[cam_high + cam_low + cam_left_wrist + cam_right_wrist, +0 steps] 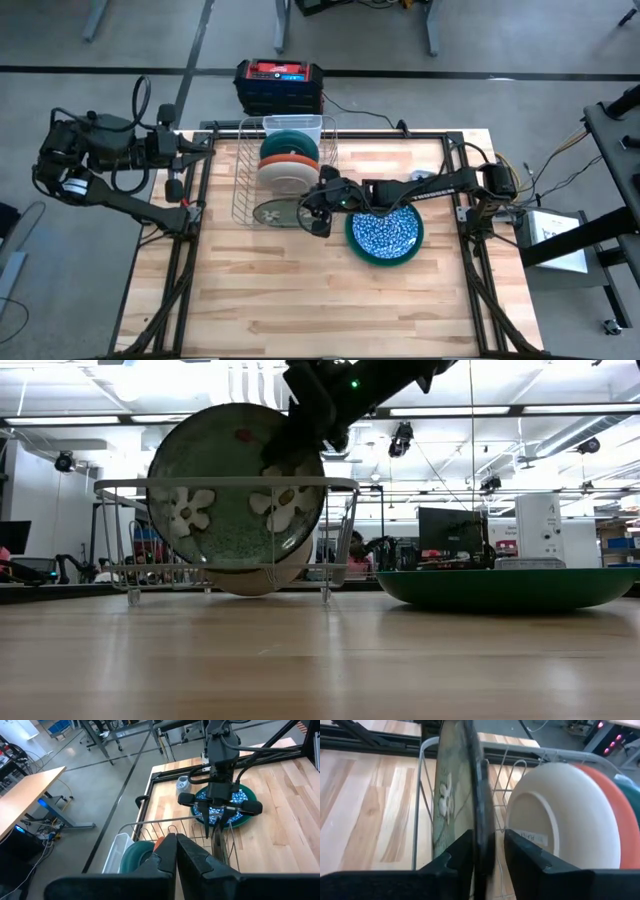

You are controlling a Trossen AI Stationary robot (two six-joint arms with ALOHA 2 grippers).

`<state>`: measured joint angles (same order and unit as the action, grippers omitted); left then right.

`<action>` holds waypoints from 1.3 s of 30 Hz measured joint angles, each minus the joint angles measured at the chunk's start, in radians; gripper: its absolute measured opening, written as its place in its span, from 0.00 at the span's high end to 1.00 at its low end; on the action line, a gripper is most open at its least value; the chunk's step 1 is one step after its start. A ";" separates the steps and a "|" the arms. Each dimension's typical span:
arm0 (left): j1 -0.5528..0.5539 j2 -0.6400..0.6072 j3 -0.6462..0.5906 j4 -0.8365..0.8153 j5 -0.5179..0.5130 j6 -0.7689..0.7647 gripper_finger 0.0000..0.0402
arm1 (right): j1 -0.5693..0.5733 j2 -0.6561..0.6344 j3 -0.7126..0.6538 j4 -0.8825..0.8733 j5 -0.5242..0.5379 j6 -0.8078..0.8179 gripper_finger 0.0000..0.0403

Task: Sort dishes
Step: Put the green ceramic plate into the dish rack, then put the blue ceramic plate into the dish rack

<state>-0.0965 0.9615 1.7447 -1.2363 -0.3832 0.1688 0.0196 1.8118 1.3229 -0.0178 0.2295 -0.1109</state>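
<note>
A dark green plate with white flowers point(235, 485) stands on edge in the near end of the wire rack point(243, 170). Behind it in the rack stand a white dish point(555, 815), an orange one point(605, 790) and a teal one point(292, 141). My right gripper point(487, 840) is open, its fingers on either side of the flowered plate's upper rim. A blue-and-white speckled plate point(387, 230) lies on a larger dark green plate point(510, 588) on the table, right of the rack. My left gripper point(176, 851) is shut and holds nothing, raised over the table's left edge, near the far left corner. My right gripper straddles the flowered plate's rim point(481, 820), reaching in from the table's right and slanting down. A gap shows between one finger point(520, 855) and the rim. Whether the other finger point(457, 857) touches the plate I cannot tell. The plate stands upright, borne by the rack.
A white tub point(300, 124) sits at the rack's far end. A red-and-black box point(280, 85) stands beyond the table's far edge. A small grey round device point(183, 782) sits near the far right corner. Bare wood point(300, 300) covers the near half of the table.
</note>
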 joint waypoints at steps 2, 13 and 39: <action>0.000 0.000 0.000 0.001 0.000 0.000 1.00 | 0.001 0.000 0.007 -0.001 -0.002 -0.011 0.72; 0.000 0.009 0.000 0.002 0.000 -0.003 1.00 | 0.007 0.000 0.009 -0.009 0.008 -0.022 0.57; -0.001 0.077 0.000 0.009 0.016 -0.066 1.00 | 0.018 -0.280 -0.034 -0.561 0.090 0.178 0.40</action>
<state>-0.0972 1.0389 1.7447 -1.2270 -0.3668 0.1027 0.0375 1.5319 1.2885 -0.5785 0.3191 0.0676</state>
